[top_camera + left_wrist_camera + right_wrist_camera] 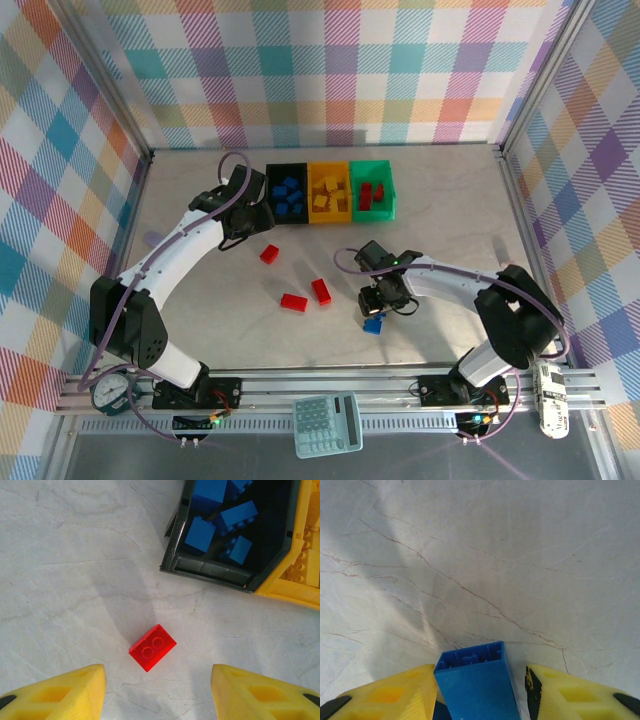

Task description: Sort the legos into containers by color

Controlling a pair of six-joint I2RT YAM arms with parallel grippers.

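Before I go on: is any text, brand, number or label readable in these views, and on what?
No text can be read anywhere.
On the calculator, keys and display: too small.
On the round gauge, dial marks: too small.
On the white object at the rail, dark marks: blurred.
On the red brick, studs: no lettering legible.

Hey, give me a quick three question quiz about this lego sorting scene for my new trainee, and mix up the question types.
1. True or false: the green bin holds red bricks.
2. How many loose red bricks lie on the table? A one, B three, C five.
3. What colour is the brick at the right claw?
Key: 1 true; 2 B; 3 blue.
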